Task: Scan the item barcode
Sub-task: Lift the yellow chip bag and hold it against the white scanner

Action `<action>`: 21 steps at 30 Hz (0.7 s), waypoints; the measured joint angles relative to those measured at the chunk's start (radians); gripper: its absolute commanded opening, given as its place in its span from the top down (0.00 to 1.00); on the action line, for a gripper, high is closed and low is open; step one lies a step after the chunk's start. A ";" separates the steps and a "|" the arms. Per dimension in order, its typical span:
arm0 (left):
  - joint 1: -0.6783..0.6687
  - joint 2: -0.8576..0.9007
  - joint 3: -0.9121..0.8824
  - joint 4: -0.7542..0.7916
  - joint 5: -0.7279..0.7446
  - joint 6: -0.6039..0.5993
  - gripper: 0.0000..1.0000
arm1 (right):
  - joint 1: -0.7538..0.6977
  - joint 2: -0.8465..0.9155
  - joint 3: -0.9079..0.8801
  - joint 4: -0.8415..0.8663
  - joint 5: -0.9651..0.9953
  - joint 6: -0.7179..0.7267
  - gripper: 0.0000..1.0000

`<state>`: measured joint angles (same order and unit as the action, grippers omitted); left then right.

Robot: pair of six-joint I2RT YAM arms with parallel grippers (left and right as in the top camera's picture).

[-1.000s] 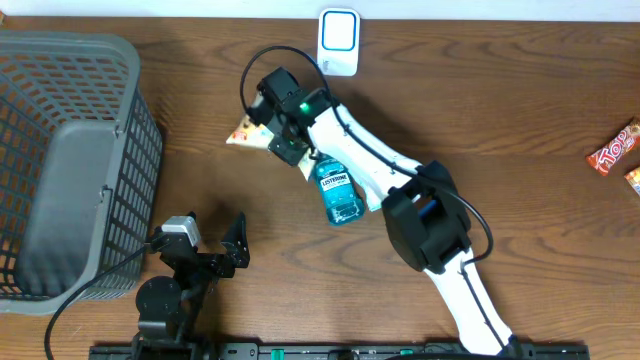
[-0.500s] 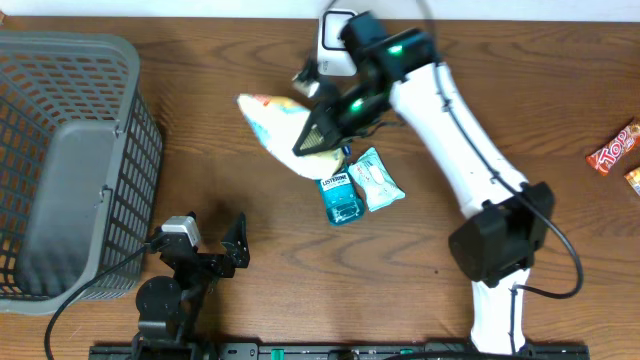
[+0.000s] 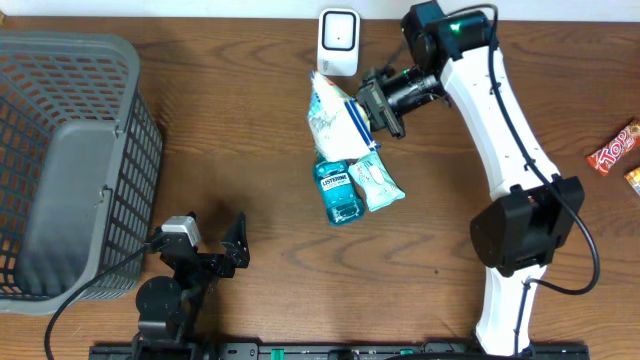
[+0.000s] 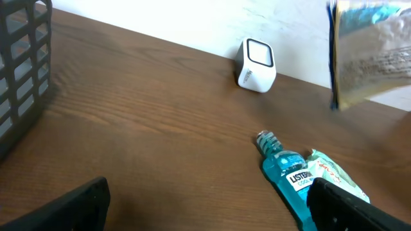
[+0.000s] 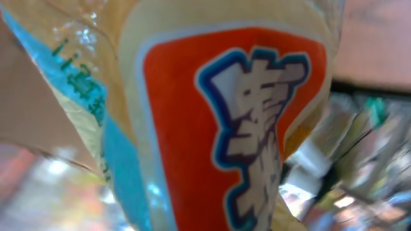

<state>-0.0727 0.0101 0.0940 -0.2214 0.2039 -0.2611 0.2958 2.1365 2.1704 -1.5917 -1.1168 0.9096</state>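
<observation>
We see the right gripper [image 3: 372, 108] clamped on a snack bag [image 3: 330, 120], held off the table just beside the white scanner [image 3: 339, 42]. Below it, a mouthwash bottle [image 3: 339, 192] and a small packet [image 3: 378, 183] lie side by side. The left gripper [image 3: 212, 238] rests wide open. The grey basket [image 3: 60, 60] at left shows us its bare floor.

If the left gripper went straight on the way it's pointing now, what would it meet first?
Probably nothing nearby: the left gripper faces bare table, and the line runs toward the back wall just left of the white scanner. The mouthwash bottle lies off to its right. Depth is unclear.
</observation>
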 measured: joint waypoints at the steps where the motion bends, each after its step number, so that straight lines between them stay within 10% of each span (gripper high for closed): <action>1: 0.000 0.000 0.000 0.000 0.000 0.000 0.02 | -0.003 0.000 0.000 0.000 -0.001 0.054 0.98; 13: 0.000 0.000 0.000 0.000 0.000 0.000 0.02 | -0.024 0.000 0.000 0.160 0.226 0.937 0.99; 21: 0.000 0.000 0.000 0.000 0.000 0.000 0.02 | -0.042 0.000 0.000 0.089 0.474 1.089 0.99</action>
<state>-0.0727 0.0101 0.0940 -0.2214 0.2043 -0.2611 0.2535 2.1365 2.1704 -1.5028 -0.6430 1.9991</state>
